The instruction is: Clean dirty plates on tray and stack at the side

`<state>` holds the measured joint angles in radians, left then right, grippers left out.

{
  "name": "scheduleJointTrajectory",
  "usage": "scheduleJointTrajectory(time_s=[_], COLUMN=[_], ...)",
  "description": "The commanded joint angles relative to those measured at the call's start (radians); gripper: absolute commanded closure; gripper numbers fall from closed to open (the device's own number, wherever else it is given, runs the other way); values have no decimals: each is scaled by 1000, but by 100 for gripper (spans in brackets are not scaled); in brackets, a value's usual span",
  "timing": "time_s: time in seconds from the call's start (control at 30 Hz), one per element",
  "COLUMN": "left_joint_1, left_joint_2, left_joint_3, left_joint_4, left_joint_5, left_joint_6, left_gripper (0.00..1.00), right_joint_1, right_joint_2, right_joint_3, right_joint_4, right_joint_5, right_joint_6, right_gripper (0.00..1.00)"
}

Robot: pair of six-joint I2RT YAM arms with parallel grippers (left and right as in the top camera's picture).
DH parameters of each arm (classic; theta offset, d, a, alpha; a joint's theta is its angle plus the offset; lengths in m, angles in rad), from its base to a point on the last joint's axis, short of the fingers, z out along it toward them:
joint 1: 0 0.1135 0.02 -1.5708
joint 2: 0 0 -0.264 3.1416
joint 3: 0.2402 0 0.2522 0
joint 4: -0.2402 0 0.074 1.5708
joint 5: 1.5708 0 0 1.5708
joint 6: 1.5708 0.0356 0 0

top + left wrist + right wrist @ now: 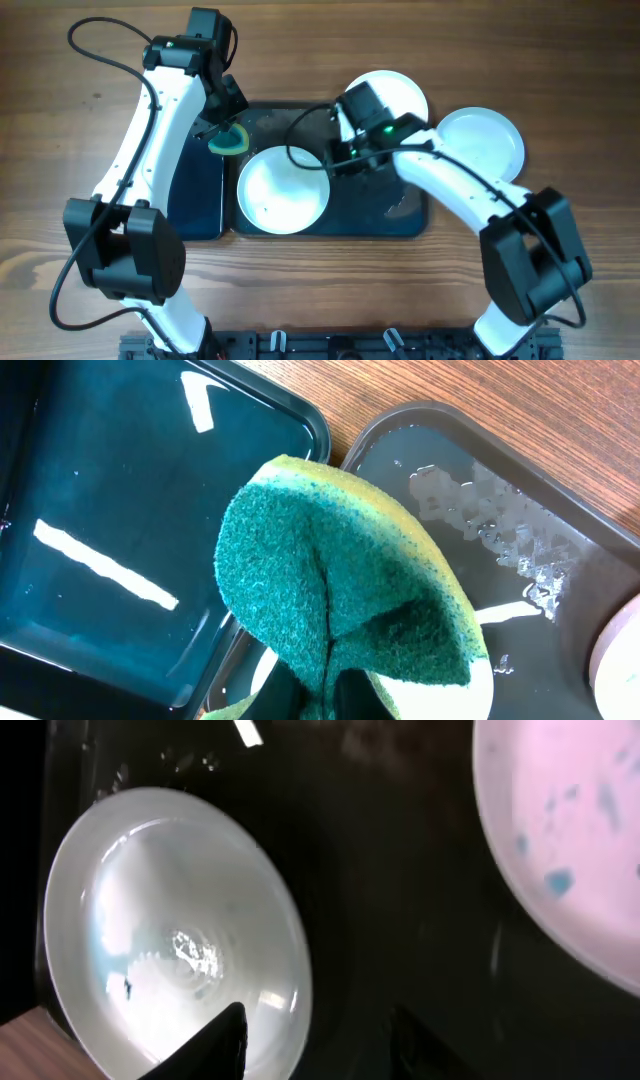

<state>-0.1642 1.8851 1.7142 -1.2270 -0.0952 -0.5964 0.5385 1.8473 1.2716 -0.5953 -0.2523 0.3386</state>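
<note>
The left hand (223, 120) is clenched on a folded green-and-yellow sponge (340, 580) over the edge of the narrow glossy black tray (100, 510). The right hand (320, 1035) is released, fingers parted over 1 round white plate (170, 920) in the large dark grey tray (385, 215). A blue-specked 2nd plate (570, 840) lies beside it, and a 3rd plate (485, 140) on the wooden surface (560, 80).

White plates (283, 190), blue-green specks (558, 880) on one, dark grey tray (400, 215), green-yellow sponge (340, 590), brown wood-grain table (300, 290)
</note>
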Motion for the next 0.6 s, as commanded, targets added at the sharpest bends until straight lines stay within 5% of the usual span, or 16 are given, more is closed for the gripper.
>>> scheduleJointTrajectory(time_s=[0.0, 0.2, 0.57], left_joint_1=[-2, -2, -2], left_joint_2=[-4, -4, -4], left_joint_3=[6, 6, 6], left_joint_4=[3, 3, -2], left_joint_5=[9, 9, 9], left_joint_6=[13, 13, 13], left_gripper=[96, 96, 96], right_joint_1=[-19, -17, 14], right_joint_2=[85, 172, 208], right_joint_3=[21, 21, 19], right_joint_4=[17, 50, 105], right_joint_5=[-193, -293, -180], right_joint_6=[-155, -114, 111], right_gripper=[54, 58, 95])
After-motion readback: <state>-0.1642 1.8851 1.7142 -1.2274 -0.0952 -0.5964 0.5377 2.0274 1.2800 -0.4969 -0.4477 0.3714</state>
